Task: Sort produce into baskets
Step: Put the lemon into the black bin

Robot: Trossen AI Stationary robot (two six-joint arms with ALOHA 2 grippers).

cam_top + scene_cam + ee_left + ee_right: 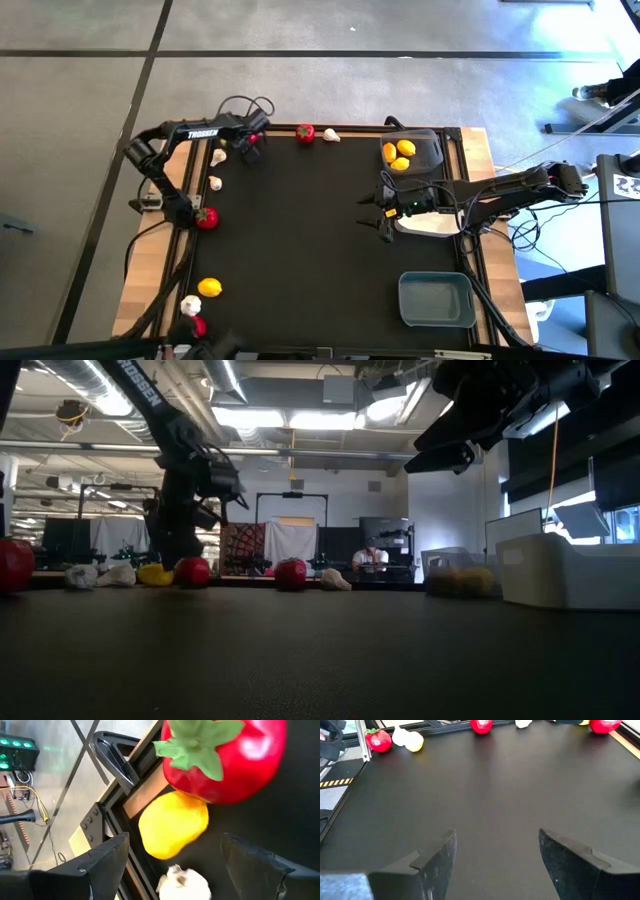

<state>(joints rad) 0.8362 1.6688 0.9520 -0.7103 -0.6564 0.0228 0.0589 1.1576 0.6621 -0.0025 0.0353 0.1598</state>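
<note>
Taking the white basket [432, 222] at the right side of the black table [320, 250] as the landmark: the right gripper [376, 214] hangs just beside it on the table's open middle, jaws spread and holding nothing, its arm stretched in level from the right edge. On the near side of that basket sits the blue-grey basket [437, 299], smooth plastic with rounded corners. On its far side is the dark grey basket [413, 150], with yellow lemons [398, 152] lying inside.

Well across the table from the white basket, along the left edge, produce lies scattered: a red fruit [206, 218] with a green top, a lemon [210, 288], white garlic bulbs [218, 156] and, at the far edge, another red fruit [305, 133] beside a bulb [331, 135]. The left gripper [250, 139] hovers at the far left corner, jaws spread and empty, its arm folded at the elbow.
</note>
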